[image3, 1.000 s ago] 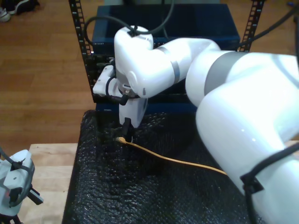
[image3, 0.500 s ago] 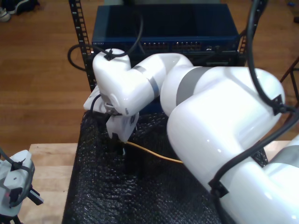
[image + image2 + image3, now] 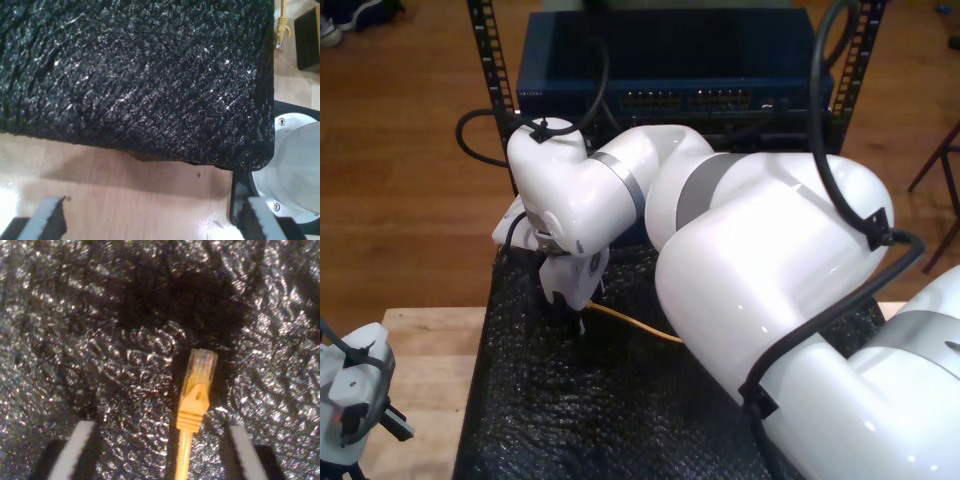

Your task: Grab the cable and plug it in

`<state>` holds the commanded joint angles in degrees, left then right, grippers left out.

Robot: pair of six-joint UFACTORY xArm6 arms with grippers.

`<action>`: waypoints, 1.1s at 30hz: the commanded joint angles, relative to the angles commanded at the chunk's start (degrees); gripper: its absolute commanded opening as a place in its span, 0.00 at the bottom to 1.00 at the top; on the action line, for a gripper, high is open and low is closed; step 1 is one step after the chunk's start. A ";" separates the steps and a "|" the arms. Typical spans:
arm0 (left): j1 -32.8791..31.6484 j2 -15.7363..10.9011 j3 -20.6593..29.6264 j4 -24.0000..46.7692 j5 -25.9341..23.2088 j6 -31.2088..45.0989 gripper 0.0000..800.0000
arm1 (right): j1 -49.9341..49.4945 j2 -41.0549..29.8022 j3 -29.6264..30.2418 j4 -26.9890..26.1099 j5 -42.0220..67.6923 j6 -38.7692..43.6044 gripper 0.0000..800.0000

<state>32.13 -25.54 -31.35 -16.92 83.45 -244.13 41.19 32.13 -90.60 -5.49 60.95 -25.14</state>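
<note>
We hold my second gripper (image 3: 156, 452) open over the cable (image 3: 192, 410), its plug lying between the jaws, ungrasped. My first gripper (image 3: 150, 220) is open and idle. Grasping and plugging in remain.

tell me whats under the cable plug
The plug lies on the black bubbly mat, between the open fingers of my second gripper. What lies beneath the mat is covered.

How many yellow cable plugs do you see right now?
2 plugs. One lies on the black mat between my second pincer's fingers; another on the wood past the mat's edge, in the first wrist view. The arm may hide others.
</note>
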 joint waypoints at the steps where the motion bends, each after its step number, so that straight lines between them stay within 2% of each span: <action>1: 0.00 0.00 0.00 0.00 0.00 0.00 1.00 | 0.00 0.09 0.00 -0.09 0.00 -0.09 0.60; 6: 0.00 0.00 0.00 0.00 0.00 0.09 1.00 | 0.00 0.35 -0.18 -1.67 0.00 0.88 0.55; 8: 0.00 0.00 0.00 0.00 0.00 0.09 1.00 | 0.00 0.44 -0.18 -2.64 0.00 1.67 0.48; 12: 0.00 0.00 0.00 0.00 0.00 0.09 1.00 | 0.00 0.53 -0.35 -4.66 0.00 1.93 0.41; 15: 0.00 0.00 0.00 0.00 0.00 0.09 1.00 | 0.00 1.14 -1.14 -4.75 0.09 1.85 0.39; 21: 0.00 0.00 0.00 0.00 0.09 0.09 1.00 | 0.00 1.49 -1.76 -4.66 0.09 1.85 0.28; 31: 0.00 0.00 0.00 0.00 0.09 0.09 1.00 | 0.00 2.29 -2.55 -4.75 0.26 1.76 0.20; 33: 0.00 0.00 0.09 0.00 0.09 0.18 1.00 | 0.00 2.37 -2.55 -4.75 0.26 1.76 0.16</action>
<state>32.13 -25.54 -31.26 -16.92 83.54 -243.96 41.19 34.51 -93.15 -10.24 61.21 -23.38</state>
